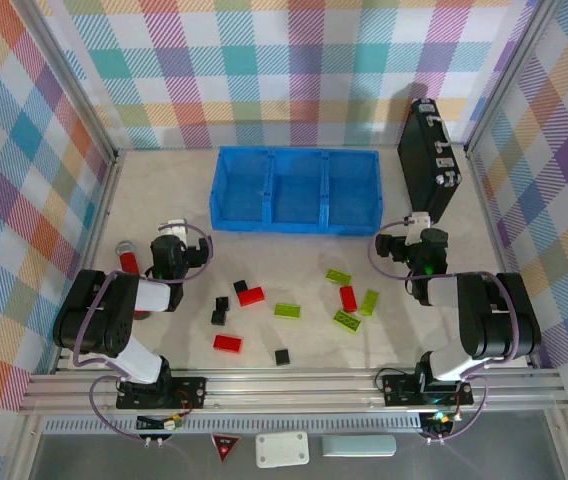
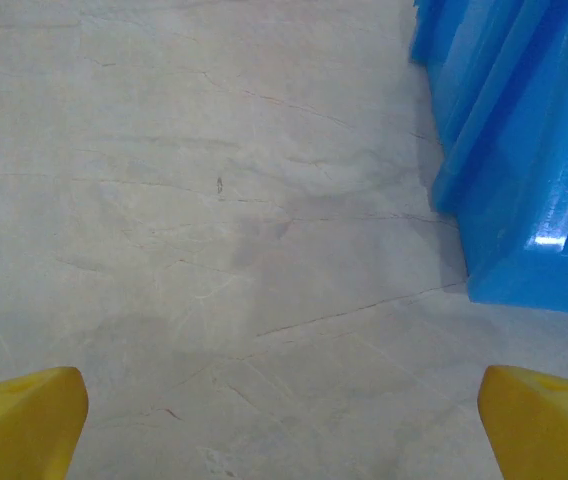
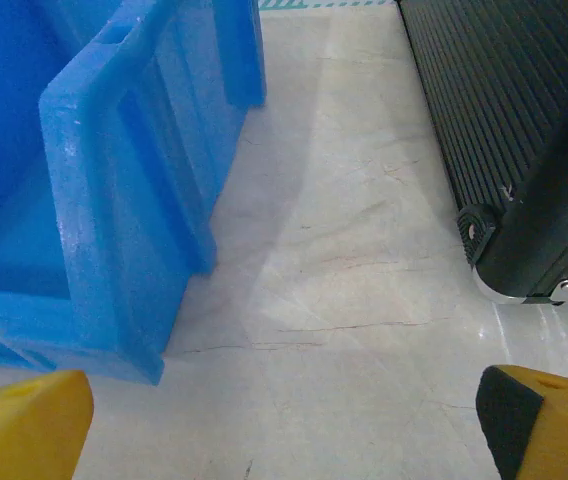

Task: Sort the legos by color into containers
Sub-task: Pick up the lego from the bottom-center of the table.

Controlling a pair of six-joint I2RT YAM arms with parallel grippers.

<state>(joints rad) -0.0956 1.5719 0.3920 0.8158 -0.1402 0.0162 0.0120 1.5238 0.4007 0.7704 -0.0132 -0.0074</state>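
Red, lime-green and black legos lie scattered on the table between the arms: red ones [image 1: 252, 296] [image 1: 228, 343] [image 1: 348, 298], lime ones [image 1: 287, 310] [image 1: 338, 277] [image 1: 346, 320], black ones [image 1: 240, 286] [image 1: 282, 356]. The blue tray [image 1: 294, 152] with three compartments stands behind them; nothing is visible inside. My left gripper [image 1: 173, 227] [image 2: 284, 430] is open over bare table, left of the tray's corner [image 2: 524, 150]. My right gripper [image 1: 415, 221] [image 3: 284, 430] is open too, over bare table between the tray's right end [image 3: 114, 200] and the black case. Neither holds anything.
A black case [image 1: 429, 160] [image 3: 504, 120] with silver latches leans at the back right. A red cylinder [image 1: 127, 258] stands beside the left arm. Plaid walls enclose the table on three sides.
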